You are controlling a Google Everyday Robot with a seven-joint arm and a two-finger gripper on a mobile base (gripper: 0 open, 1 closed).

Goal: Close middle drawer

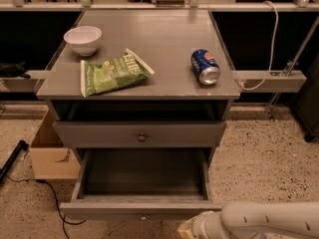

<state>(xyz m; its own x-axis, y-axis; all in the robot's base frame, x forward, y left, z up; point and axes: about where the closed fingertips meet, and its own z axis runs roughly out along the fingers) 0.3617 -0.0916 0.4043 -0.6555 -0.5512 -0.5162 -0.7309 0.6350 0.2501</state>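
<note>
Camera view: fingers (pixel 187 230) near open middle drawer (pixel 142 208); can (pixel 205 66), bowl (pixel 82 39) on tabletop (pixel 164 36).

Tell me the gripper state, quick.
Gripper: closed; it is at the bottom edge of the view, by the front of the pulled-out middle drawer, right of its knob.

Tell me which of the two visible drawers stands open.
The middle drawer, pulled out below the shut upper drawer; the gripper is near its front right corner.
</note>
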